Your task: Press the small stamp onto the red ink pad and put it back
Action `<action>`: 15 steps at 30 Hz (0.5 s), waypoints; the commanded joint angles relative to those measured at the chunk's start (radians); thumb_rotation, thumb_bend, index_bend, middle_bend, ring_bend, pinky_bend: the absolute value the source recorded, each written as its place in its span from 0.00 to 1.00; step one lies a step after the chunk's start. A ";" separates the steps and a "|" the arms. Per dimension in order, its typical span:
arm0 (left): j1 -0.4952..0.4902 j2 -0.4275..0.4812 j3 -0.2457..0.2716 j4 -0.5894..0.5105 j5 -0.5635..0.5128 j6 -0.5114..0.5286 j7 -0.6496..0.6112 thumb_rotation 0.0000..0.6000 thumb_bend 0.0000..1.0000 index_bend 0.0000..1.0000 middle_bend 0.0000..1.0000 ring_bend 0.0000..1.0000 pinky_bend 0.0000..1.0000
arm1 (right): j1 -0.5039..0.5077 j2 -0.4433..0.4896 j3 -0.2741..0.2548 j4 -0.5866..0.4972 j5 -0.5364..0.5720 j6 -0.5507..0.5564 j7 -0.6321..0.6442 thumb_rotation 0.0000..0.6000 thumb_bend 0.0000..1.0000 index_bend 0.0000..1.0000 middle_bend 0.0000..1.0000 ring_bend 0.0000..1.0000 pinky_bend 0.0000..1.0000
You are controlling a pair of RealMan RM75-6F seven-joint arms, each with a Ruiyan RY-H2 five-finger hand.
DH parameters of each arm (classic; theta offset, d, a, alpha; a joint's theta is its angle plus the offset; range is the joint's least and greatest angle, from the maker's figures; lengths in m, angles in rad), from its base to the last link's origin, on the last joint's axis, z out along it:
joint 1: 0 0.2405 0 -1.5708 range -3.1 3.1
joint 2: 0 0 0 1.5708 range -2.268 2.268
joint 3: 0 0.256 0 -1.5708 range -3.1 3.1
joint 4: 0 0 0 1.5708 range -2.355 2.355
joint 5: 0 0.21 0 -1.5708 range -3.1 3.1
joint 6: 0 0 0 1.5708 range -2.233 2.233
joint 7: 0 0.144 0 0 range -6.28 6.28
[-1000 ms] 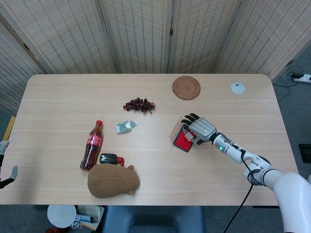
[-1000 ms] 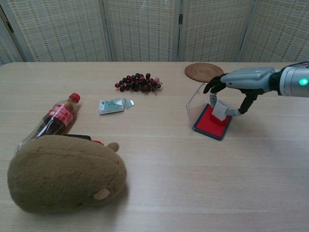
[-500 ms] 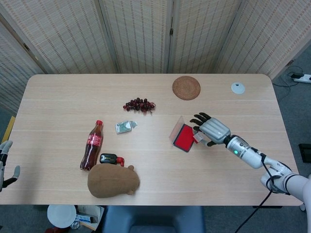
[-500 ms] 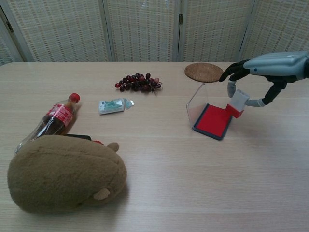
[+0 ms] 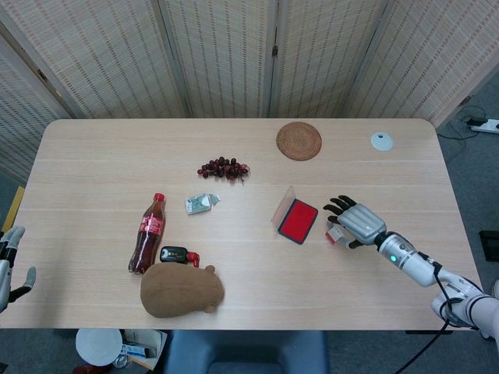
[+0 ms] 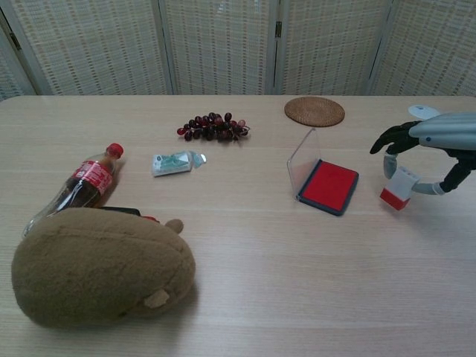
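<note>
Gripping small stamp (image 6: 399, 187) in fingers, right hand (image 5: 357, 224) low beside red ink pad (image 5: 298, 220).

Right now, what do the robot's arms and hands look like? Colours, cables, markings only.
The right hand has a silver-grey metallic shell on its back and black fingers. Its forearm is silver-white and tubular, with a small green light near the wrist, and a black cable loops beside it near the table edge. The left hand shows only at the frame edge, greyish with dark parts.
</note>
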 commanded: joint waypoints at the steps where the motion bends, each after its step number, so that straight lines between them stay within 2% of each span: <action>1: 0.001 0.002 0.002 -0.001 0.006 0.002 -0.006 1.00 0.43 0.00 0.00 0.00 0.00 | -0.005 -0.014 0.000 0.016 -0.006 0.001 0.008 1.00 0.40 0.57 0.12 0.00 0.00; 15: 0.006 0.005 0.005 -0.006 0.018 0.015 -0.009 1.00 0.43 0.00 0.00 0.00 0.00 | -0.014 -0.039 0.001 0.041 -0.011 -0.018 0.003 1.00 0.40 0.57 0.12 0.00 0.00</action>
